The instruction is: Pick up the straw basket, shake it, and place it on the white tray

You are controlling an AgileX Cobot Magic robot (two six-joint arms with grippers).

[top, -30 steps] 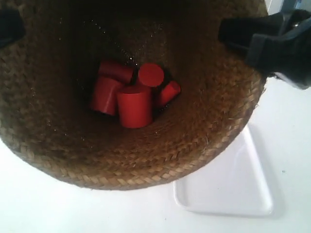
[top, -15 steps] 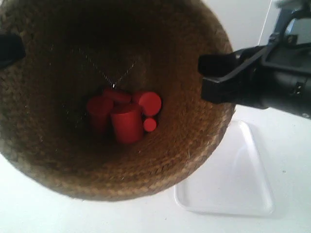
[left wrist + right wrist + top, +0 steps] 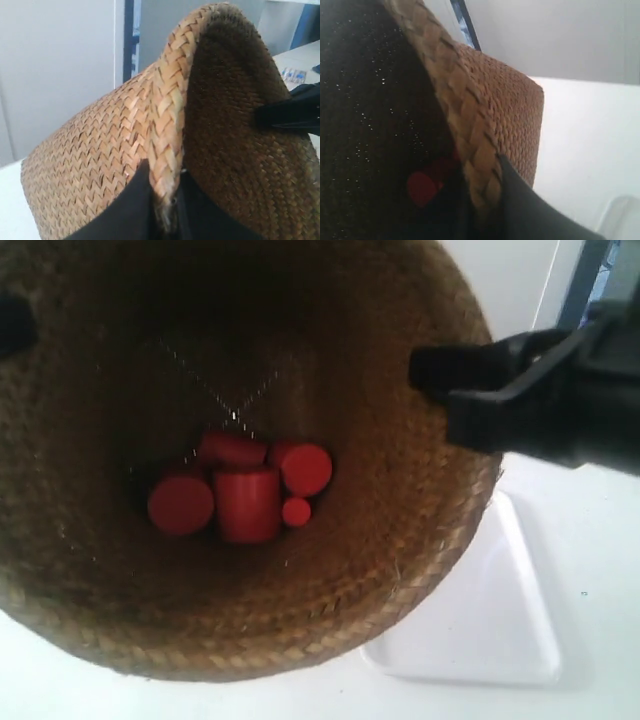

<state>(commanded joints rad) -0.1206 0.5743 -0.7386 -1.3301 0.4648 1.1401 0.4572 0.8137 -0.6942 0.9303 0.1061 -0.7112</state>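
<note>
The straw basket point(image 3: 400, 540) fills the exterior view, held up off the table and seen from above into its dark inside. Several red cylinders point(image 3: 245, 502) lie at its bottom. The arm at the exterior view's right pinches the rim with a black gripper point(image 3: 445, 375); another black tip shows at the left edge. In the left wrist view my left gripper point(image 3: 165, 195) is shut on the braided rim of the straw basket point(image 3: 100, 160). My right gripper point(image 3: 485, 200) is shut on the rim of the straw basket point(image 3: 510, 105) too. The white tray point(image 3: 490, 620) lies on the table below, partly hidden.
A white table point(image 3: 600, 540) surrounds the tray. A pale wall and a dark blue post point(image 3: 585, 280) stand behind. In the right wrist view a corner of the tray point(image 3: 625, 215) shows on the table.
The basket has swung and tilted between frames, its rim shifting down and sideways. The red cylinders rolled and rearranged at the bottom. The arm at the exterior view's right moved with the rim.
</note>
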